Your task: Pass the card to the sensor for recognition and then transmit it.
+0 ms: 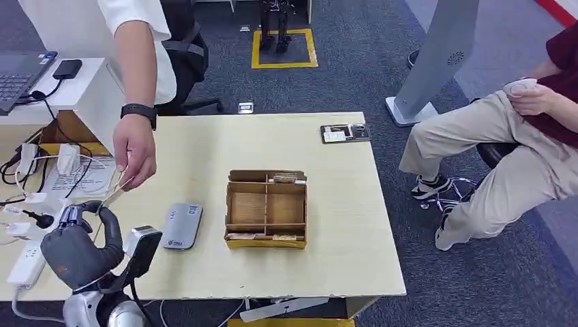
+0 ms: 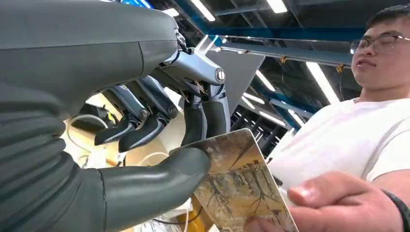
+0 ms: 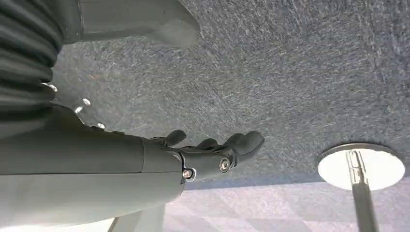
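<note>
Head view: left hand pinches card beside sensor; right hand out of view.

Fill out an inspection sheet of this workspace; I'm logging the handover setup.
Surface: pale table, mostly bare at the right.
Job's things: card pinched by left hand, person's hand on its other end; grey sensor flat on table.
Clutter: cardboard tray; small dark device.
Hands: left holds card; right hand hangs over carpet, holding nothing.
Cables: white leads and power strip at table's left.
Surroundings: seated person; laptop.
</note>
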